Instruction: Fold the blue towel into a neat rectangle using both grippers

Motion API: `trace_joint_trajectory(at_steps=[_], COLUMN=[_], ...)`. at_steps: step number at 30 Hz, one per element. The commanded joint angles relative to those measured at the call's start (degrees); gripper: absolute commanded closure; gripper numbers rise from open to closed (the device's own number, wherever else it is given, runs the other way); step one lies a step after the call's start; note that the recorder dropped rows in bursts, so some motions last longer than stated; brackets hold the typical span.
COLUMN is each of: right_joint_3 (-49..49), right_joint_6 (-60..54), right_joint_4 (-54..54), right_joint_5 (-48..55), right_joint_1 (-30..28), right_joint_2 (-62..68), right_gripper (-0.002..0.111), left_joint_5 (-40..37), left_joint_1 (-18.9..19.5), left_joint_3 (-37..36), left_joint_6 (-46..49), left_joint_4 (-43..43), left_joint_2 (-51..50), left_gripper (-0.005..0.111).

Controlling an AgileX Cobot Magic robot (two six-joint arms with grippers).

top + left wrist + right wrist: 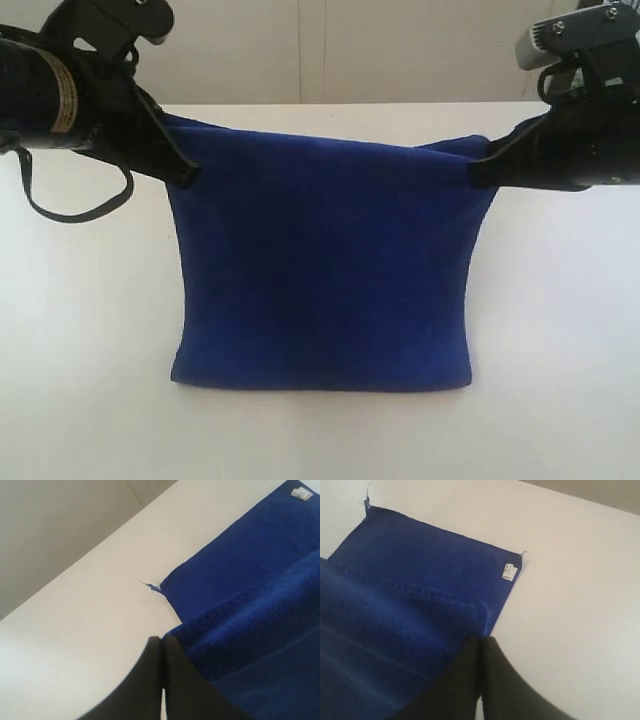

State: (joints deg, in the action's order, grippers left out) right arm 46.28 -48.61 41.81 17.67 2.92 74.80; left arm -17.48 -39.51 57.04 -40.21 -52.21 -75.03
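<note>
The left gripper [182, 168] and right gripper [480, 170] are shown in the exterior view clamped on two corners of the single blue towel [320, 280]. The held edge runs straight between them, and the fold rests on the white table [80, 400]. In the left wrist view, the lower layer's corner, with one loose thread [146, 585], lies just beyond the shut jaws. In the right wrist view, the corner with the one white tag [509, 571] likewise lies ahead. That far edge is judged nearer for the left arm than for the right.

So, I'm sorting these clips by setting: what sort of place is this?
Probably a robotics lab bench: a bare white tabletop, plain pale wall panels behind, and a black left gripper and right gripper pinching a deep-blue microfibre towel by its corners.
</note>
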Motion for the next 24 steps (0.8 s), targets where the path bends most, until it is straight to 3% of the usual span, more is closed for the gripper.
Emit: trace_joint_trajectory(at_steps=[1, 15, 24], right_joint_3=[2.17, 7.18, 10.90], right_joint_6=[-1.11, -2.39, -2.39], right_joint_4=[-0.07, -0.07, -0.07], right_joint_5=[-2.26, -3.68, -4.85], right_joint_1=[-0.03, -0.03, -0.03], right_joint_2=[1.66, 6.81, 11.15], right_gripper=[0.108, 0.108, 0.108], left_joint_5=[2.04, 5.43, 5.39], left_joint_1=[2.24, 5.71, 5.71], left_joint_3=[-0.26, 4.28, 7.14], left_joint_6=[-1.91, -2.47, -2.02], left_joint_4=[-1.10, -0.62, -1.80], left_joint_2=[-1.03, -6.50, -9.70], left_gripper=[0.107, 0.107, 0.107])
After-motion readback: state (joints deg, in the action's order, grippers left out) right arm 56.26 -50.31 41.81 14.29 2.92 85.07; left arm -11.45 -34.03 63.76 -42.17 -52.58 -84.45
